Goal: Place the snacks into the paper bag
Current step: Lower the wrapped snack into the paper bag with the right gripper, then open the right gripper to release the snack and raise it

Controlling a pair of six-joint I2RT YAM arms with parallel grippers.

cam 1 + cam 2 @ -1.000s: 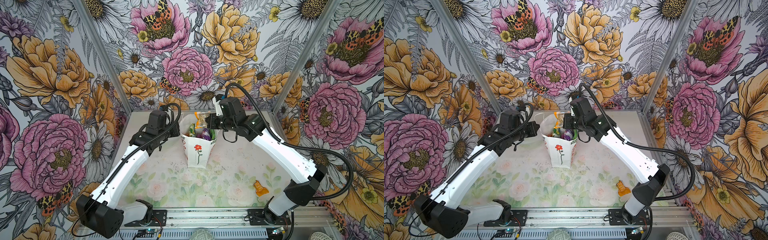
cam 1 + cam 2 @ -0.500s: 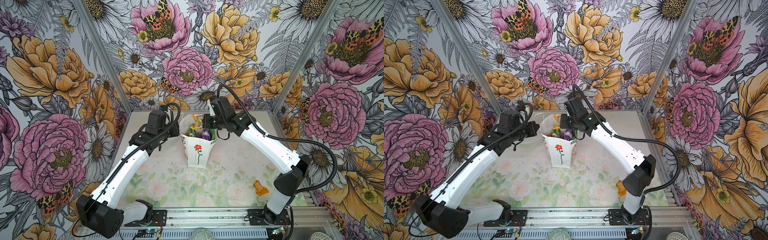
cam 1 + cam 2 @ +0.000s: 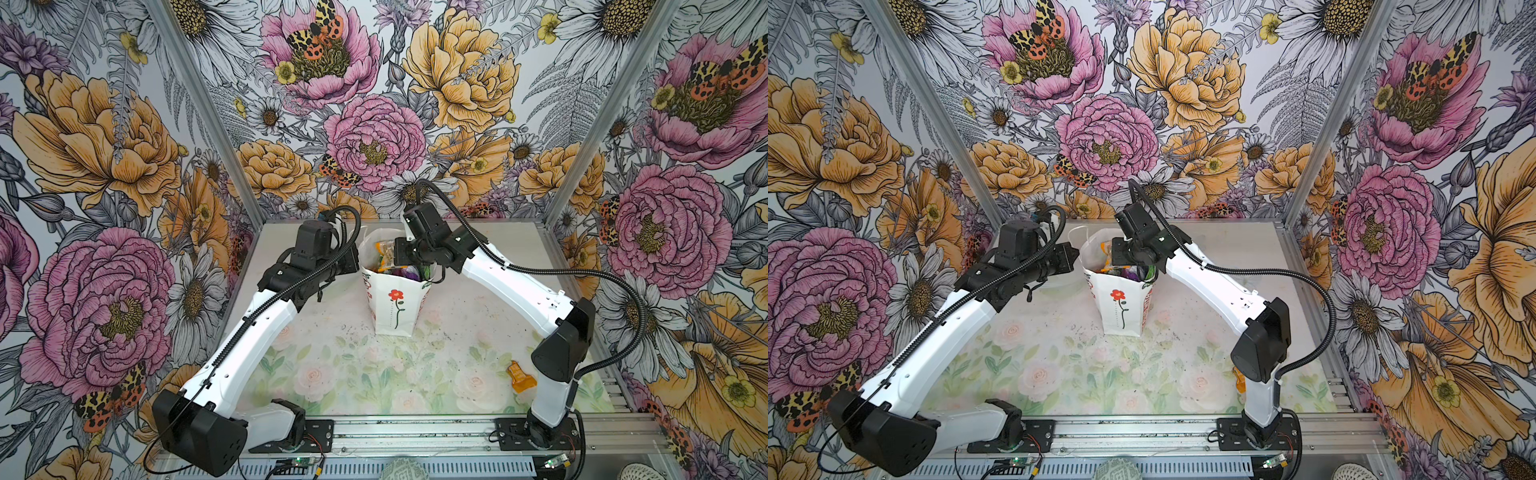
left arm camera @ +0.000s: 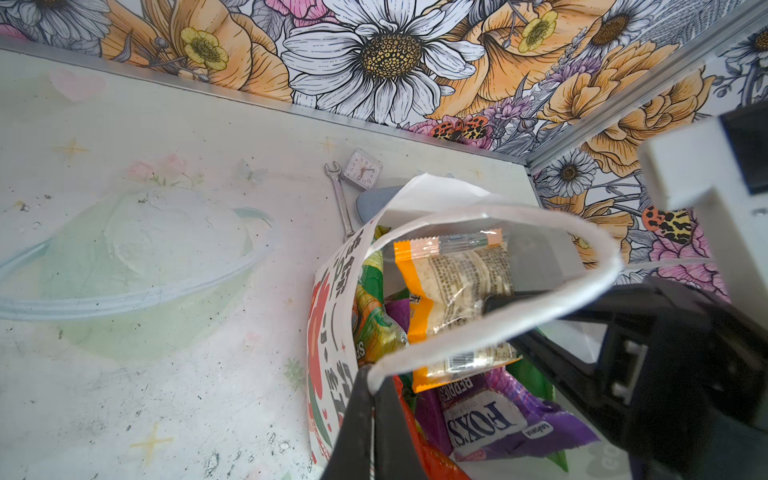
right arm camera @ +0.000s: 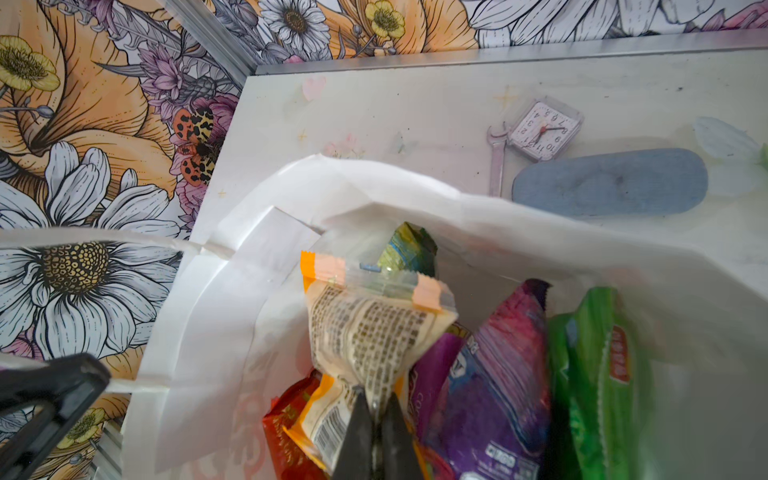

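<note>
— Where is the orange packet [image 5: 365, 336]?
— Pinched by the right fingers [image 5: 357, 432], in the mouth of the upright paper bag [image 3: 395, 303] on the bench [image 3: 332, 374].
— The left fingers [image 4: 353, 424]?
— Pressed together on the bag's cord handle [image 4: 602, 249].

Snacks [image 5: 490, 374] in paper bag [image 3: 392, 307] — wrench [image 4: 340, 195] behind

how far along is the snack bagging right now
Done: purple Fox's bag and green bag sit inside the paper bag. In hand: right gripper, jaws shut, holds an orange-edged packet at the bag's mouth; left gripper pinches the cord handle. Left: one loose orange packet on the table.
</note>
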